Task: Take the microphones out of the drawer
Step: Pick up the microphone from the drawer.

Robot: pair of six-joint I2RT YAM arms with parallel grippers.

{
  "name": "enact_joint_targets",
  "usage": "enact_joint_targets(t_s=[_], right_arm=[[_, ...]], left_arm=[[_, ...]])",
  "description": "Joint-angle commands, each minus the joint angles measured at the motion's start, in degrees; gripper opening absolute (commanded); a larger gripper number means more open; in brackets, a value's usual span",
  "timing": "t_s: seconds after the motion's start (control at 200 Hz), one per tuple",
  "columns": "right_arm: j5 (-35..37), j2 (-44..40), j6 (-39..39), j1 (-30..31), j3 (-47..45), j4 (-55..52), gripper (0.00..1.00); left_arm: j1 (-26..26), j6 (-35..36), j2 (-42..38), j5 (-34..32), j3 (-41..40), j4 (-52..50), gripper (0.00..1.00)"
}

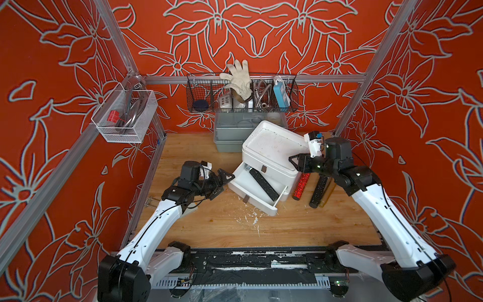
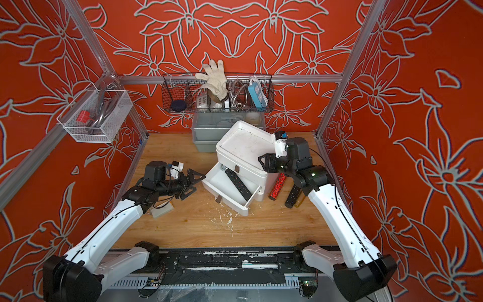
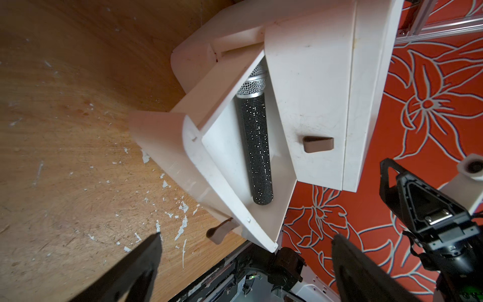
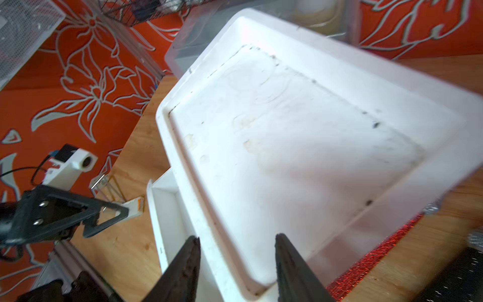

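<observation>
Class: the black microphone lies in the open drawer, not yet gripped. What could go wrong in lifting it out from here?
1. The microphone has its head tucked under the cabinet front, so a straight lift may snag it.
2. The left gripper, open, is close to a corner of the drawer and might shove it.
3. A second black microphone lies on the table beside the cabinet and could be grabbed by mistake.

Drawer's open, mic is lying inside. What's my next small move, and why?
Probably ease the left gripper over the drawer and down onto the handle of the black microphone: its jaws stand wide open and empty right beside the drawer, the handle lies exposed, and the right gripper hovers over the cabinet.
</observation>
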Motion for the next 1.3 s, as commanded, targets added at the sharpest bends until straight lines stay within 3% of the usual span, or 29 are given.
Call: enact_joint_targets(t_s=[0.0,0.18,0.45,0.621,0.856,1.296], right_arm=[[-3.6,2.4,-2.1,4.6,1.3,-1.7,0.50],[-1.9,7.4,-4.5,13.2,2.3,-2.2,0.50],[1.3,14.7,-5.0,20.5,2.4,-0.8,0.50],[8.6,19.4,-8.0,21.0,5.4,-6.0,0.50],[12.7,25.1,-12.5,21.0,8.6,-10.7,0.51],[27.6,28.9,-17.3,23.8,8.3,-14.2,0.52]], left_arm=[[0.6,-1.4,-1.2,1.4,-1.2,2.1,1.00],[0.7,-2.1,-0.9,1.2,-1.9,2.7,1.00],[2.2,-1.7,-0.1,3.5,-1.5,3.5,1.00],[3.5,0.0,-0.5,4.4,-0.2,1.5,1.00],[4.2,-0.1,-1.0,4.6,-0.3,1.2,1.00],[4.3,-0.6,-0.9,4.9,-0.8,1.9,1.00]])
